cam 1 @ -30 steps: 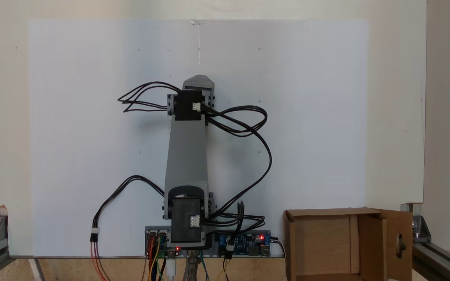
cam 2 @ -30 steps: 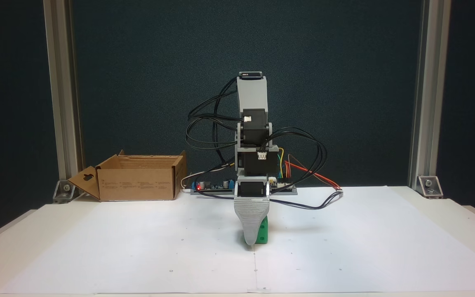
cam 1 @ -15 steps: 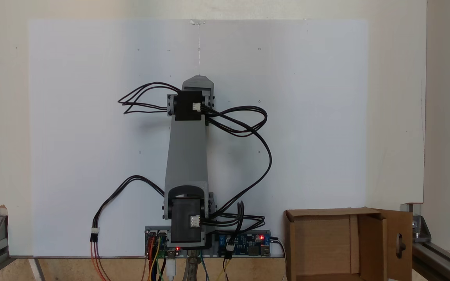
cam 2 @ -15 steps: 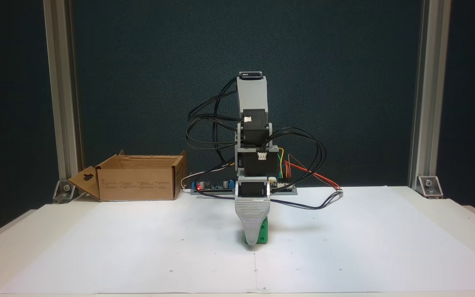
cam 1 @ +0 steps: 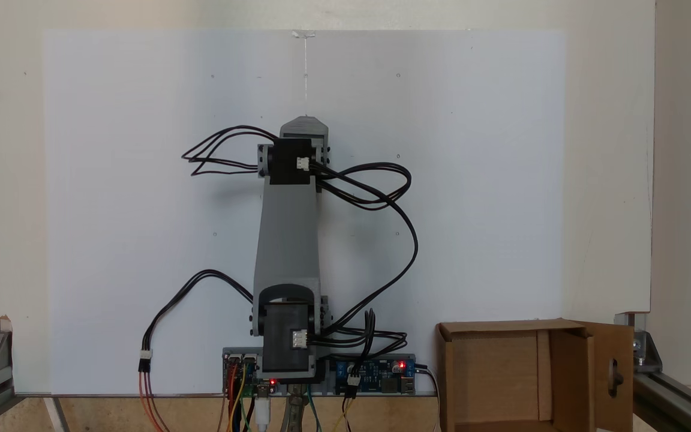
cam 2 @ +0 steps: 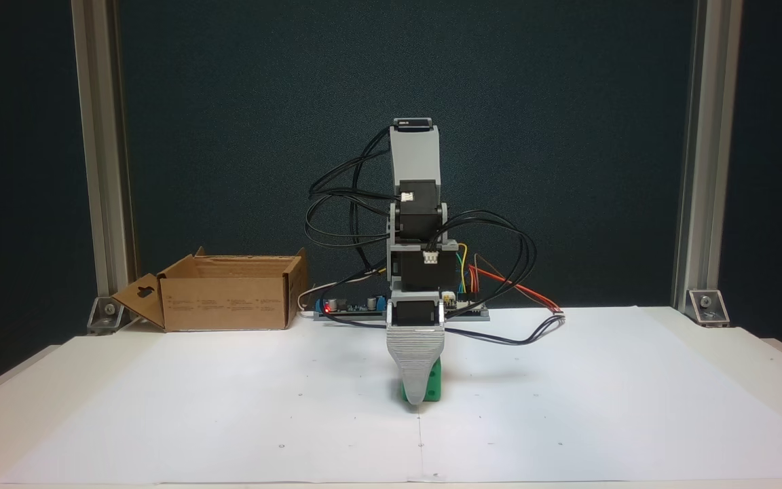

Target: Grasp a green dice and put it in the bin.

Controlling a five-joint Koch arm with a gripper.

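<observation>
Gripper (cam 2: 417,397) down at the paper sheet (cam 2: 228,407), its grey jaw covering the green dice (cam 2: 437,387) directly behind; jaw spacing cannot be told. Likely set for grasping. Beyond, left in that view, the bin (cam 2: 228,302) stands open-topped

Arm (cam 2: 415,204) folded forward, gripper (cam 2: 418,401) pointing straight down.

At the centre of a fixed view the bright green dice (cam 2: 436,385) shows beside the ridged pale grey claw (cam 2: 418,399), under black motors and black cables. The bin (cam 2: 228,293) at middle left is plain brown cardboard, on a white paper sheet (cam 2: 228,407) over the cream table (cam 2: 771,353). Behind, the backdrop (cam 2: 567,136) is dark teal.
</observation>
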